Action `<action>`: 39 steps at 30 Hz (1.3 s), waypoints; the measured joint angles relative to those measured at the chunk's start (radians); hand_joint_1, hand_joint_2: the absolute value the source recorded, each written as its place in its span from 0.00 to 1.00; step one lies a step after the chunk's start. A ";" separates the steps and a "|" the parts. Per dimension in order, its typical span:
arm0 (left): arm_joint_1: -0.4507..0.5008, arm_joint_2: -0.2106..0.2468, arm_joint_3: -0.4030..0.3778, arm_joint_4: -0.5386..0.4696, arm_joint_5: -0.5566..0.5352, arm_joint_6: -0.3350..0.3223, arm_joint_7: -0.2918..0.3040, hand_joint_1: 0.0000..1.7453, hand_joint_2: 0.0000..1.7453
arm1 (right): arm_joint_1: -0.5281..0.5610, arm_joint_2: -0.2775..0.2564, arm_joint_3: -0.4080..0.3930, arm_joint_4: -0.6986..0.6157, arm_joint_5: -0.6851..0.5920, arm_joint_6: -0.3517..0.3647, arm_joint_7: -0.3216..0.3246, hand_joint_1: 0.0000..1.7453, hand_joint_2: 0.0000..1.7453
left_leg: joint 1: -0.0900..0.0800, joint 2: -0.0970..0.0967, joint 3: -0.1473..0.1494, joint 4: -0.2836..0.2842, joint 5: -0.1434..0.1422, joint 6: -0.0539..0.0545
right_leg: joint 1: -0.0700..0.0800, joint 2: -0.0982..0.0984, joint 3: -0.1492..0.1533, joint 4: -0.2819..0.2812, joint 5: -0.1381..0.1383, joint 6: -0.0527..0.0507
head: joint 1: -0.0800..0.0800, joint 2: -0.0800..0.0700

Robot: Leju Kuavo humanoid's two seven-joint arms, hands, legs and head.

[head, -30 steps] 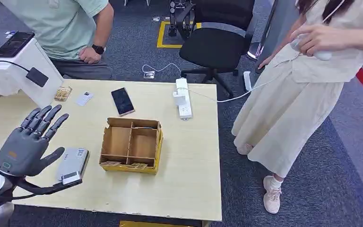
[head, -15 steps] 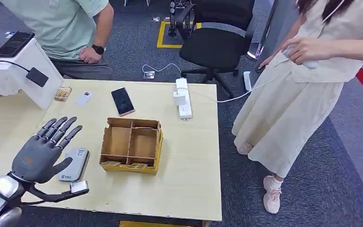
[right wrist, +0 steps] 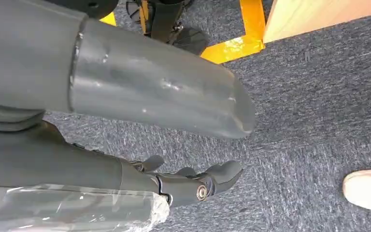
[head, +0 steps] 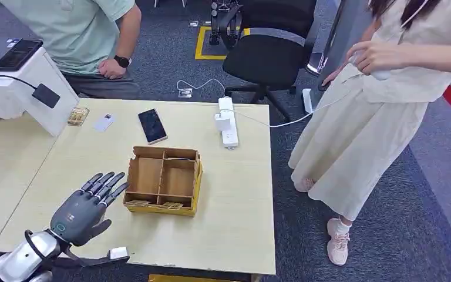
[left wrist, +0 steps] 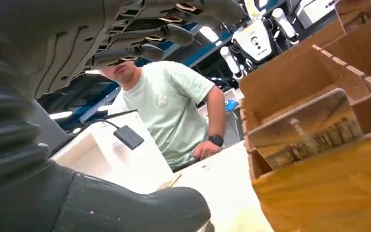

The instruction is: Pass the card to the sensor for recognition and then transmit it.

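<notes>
Cards: two cards (head: 154,204) stand on edge in the narrow front slots of the cardboard box (head: 163,180), one in each slot; the left wrist view shows one of them (left wrist: 306,129) up close, printed with a picture of buildings, leaning against the slot wall.
Box: open-topped, brown inside and yellow outside, with two large rear compartments and the two narrow front slots; it sits near the middle of the table (head: 235,211).
Left hand: the left hand (head: 87,204) is held flat above the table, palm down, fingers spread and straight, holding nothing; its fingertips are just beside the box's front left corner.
Right hand: the right hand (right wrist: 188,181) hangs over grey carpet with fingers open and nearly straight; whether it holds anything I cannot tell.
Other card: a white card (head: 104,122) lies flat at the far left part of the table, next to a small brown packet (head: 78,116).
Phone: a dark phone (head: 152,126) lies flat behind the box.
Reader: a small black pad (head: 46,95) on a cable is fixed to the slanted side of a white stand (head: 26,88) at the table's far left.
Power strip: a white power strip (head: 228,121) lies at the far right part of the table.
People: one person in a green shirt (head: 76,35) sits behind the table; another person in a cream dress (head: 370,111) stands to the right, holding a white object.
</notes>
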 joint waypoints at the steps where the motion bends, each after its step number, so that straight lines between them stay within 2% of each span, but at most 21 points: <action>1: -0.004 -0.001 -0.006 0.006 0.000 -0.001 0.000 0.00 1.00 | -0.001 0.000 0.000 0.000 0.001 0.000 0.002 0.00 0.00 | 0.000 0.000 0.000 0.000 0.000 0.000 | 0.000 0.000 0.000 0.000 0.000 0.000 | 0.000 0.000; 12: -0.046 -0.032 -0.048 0.034 0.053 -0.032 0.000 0.00 1.00 | -0.003 0.000 0.000 0.000 0.004 -0.005 0.007 0.00 0.00 | 0.000 0.000 0.000 0.000 0.000 0.000 | 0.000 0.000 0.000 0.000 0.000 0.000 | 0.000 0.000; 16: -0.075 -0.042 -0.070 0.038 0.082 -0.084 0.000 0.00 1.00 | -0.004 0.000 0.000 0.000 0.004 -0.005 0.007 0.00 0.00 | 0.000 0.000 0.000 0.000 0.000 0.000 | 0.000 0.000 0.000 0.000 0.000 0.000 | 0.000 0.000; 27: -0.194 -0.071 -0.147 0.091 0.192 -0.152 -0.002 0.00 1.00 | -0.011 0.002 0.003 0.000 0.021 -0.020 0.015 0.00 0.00 | 0.000 0.000 0.000 0.000 0.000 0.000 | 0.000 0.000 0.000 0.000 0.000 0.000 | 0.000 0.000; 39: -0.290 -0.082 -0.211 0.166 0.186 -0.171 0.001 0.00 1.00 | -0.019 0.007 0.019 0.004 0.032 -0.024 0.018 0.00 0.00 | 0.000 0.000 0.000 0.000 0.000 0.000 | 0.000 0.000 0.000 0.000 0.000 0.000 | 0.000 0.000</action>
